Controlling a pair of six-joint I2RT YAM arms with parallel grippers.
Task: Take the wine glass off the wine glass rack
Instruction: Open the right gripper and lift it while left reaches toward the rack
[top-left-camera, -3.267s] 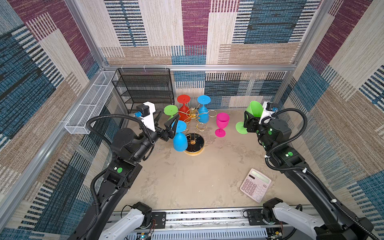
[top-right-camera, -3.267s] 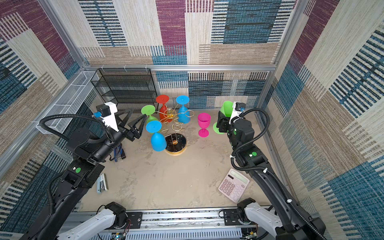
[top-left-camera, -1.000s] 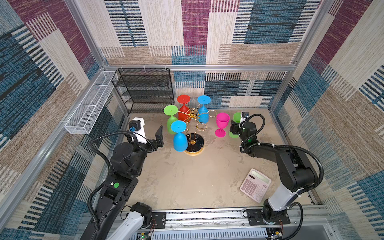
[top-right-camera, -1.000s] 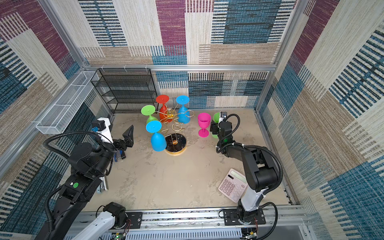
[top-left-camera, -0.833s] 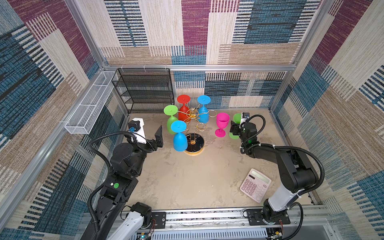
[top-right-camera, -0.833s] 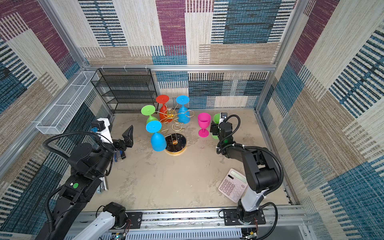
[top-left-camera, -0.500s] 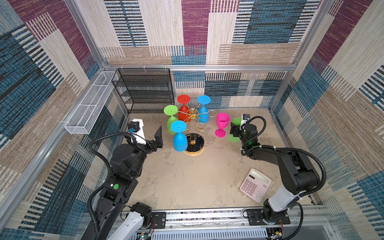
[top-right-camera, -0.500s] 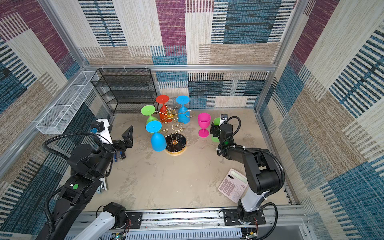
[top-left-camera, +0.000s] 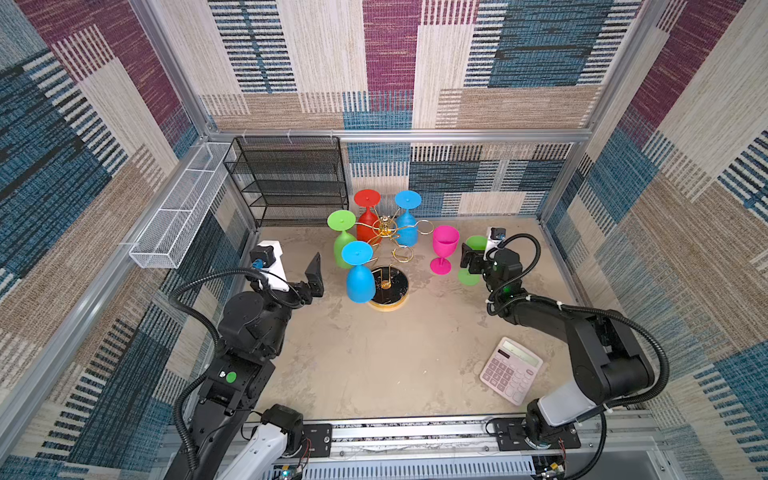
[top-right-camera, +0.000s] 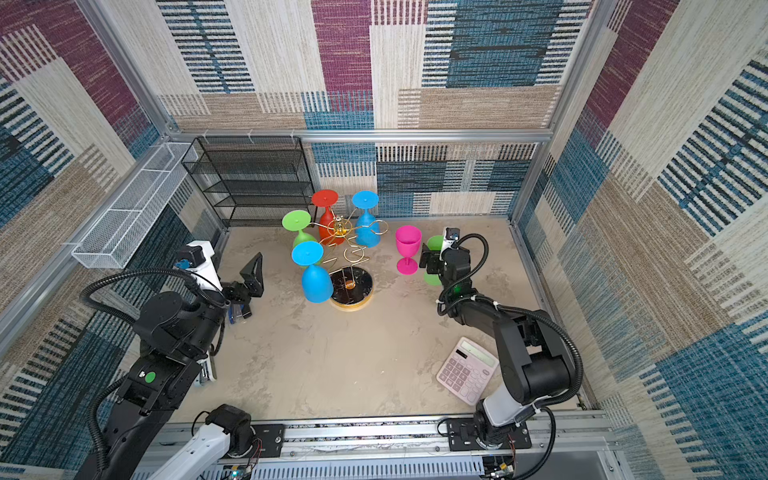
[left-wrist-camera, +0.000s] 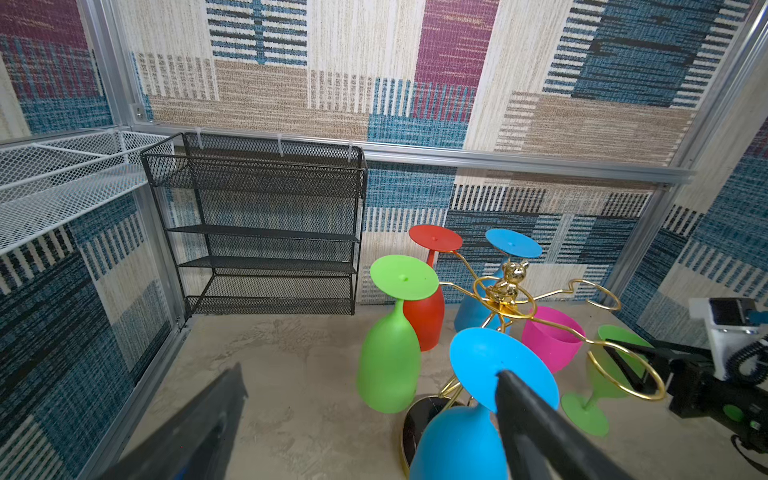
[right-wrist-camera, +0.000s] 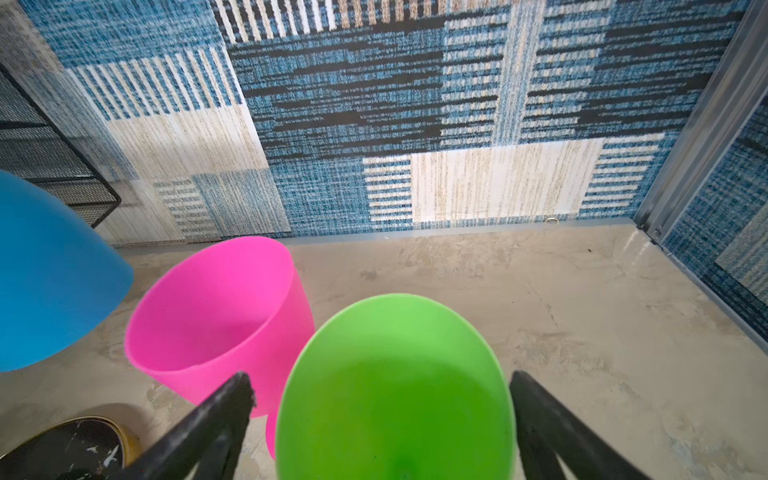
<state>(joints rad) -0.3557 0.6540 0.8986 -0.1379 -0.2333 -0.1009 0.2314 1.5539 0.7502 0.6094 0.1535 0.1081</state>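
Gold rack (top-left-camera: 383, 227), four hung glasses (top-left-camera: 360, 282), two standing glasses (top-left-camera: 444, 243), left gripper (top-left-camera: 313, 278), right gripper (top-left-camera: 473, 257) spread

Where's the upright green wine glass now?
In both top views the upright green wine glass stands on the table right of the gold rack, beside the pink wine glass, its bowl between the open jaws of the right pincer.

Black mesh shelf (top-left-camera: 291, 183) rear; white basket (top-left-camera: 178, 220) beside; calculator (top-left-camera: 511, 370) front-right.

Both top views: high, tilted down, near-identical whole scene. Left wrist: high, facing rack (left-wrist-camera: 505, 291). Right wrist: tight on green glass (right-wrist-camera: 395, 395), seen in all views.
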